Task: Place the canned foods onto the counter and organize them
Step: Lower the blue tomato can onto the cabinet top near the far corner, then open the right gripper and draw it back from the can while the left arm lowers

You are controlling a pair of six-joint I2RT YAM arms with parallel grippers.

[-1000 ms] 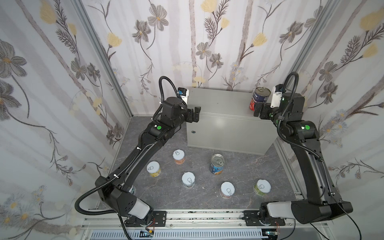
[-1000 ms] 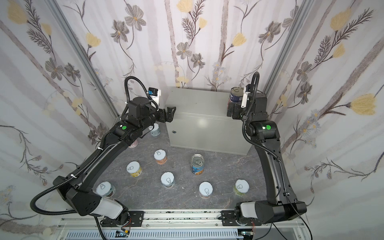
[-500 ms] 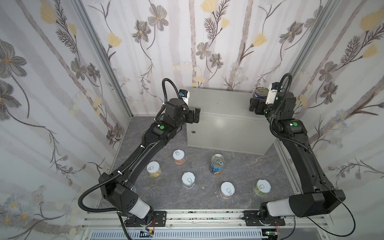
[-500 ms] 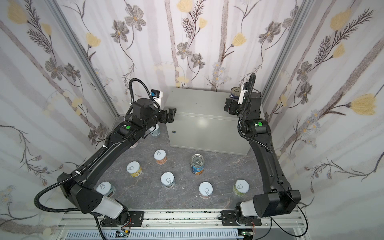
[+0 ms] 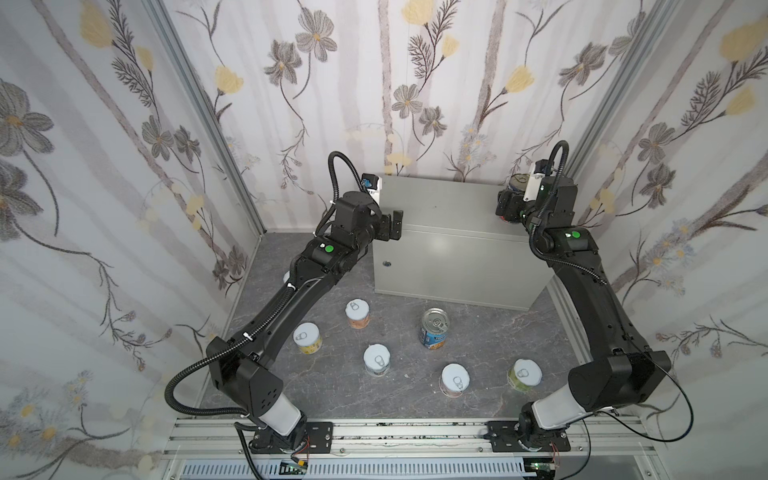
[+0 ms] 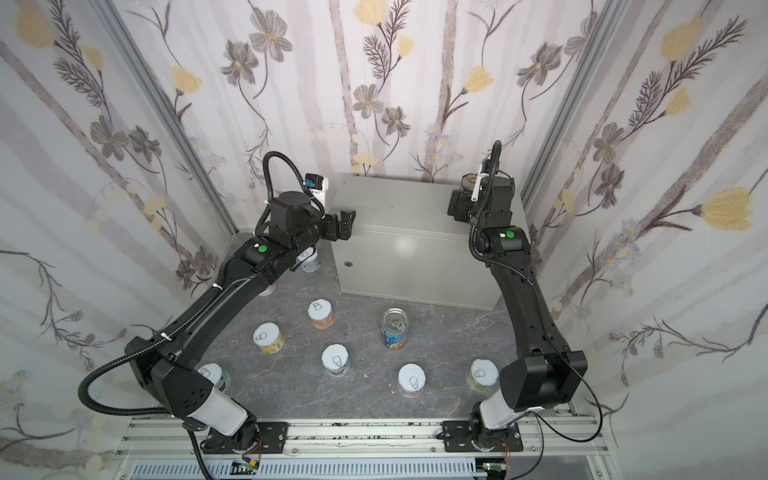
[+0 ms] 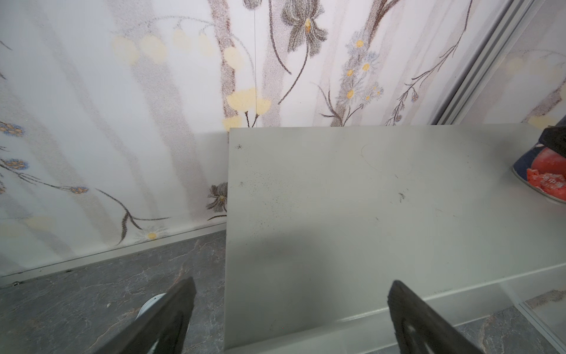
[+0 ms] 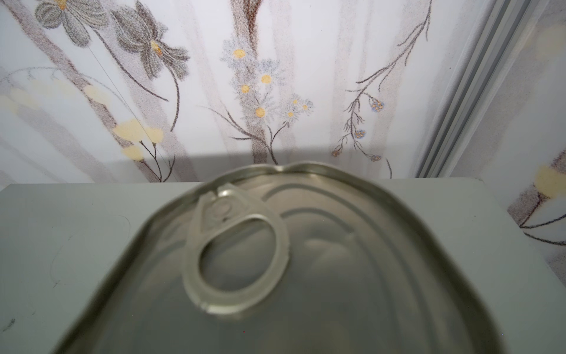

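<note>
I am parking the can (image 8: 275, 260) in the desk's (image 5: 449, 208) far right corner, likely saving room, with my right pincer (image 5: 510, 205) around it, grip untellable, and my left pincer (image 5: 392, 223) waiting spread.

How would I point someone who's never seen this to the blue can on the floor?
Find the big light-grey cabinet at the back, then look at the dark floor just in front of it. The blue can stands there, upright. It is taller than the short cans around it, and its lid is bare metal, not white.
</note>
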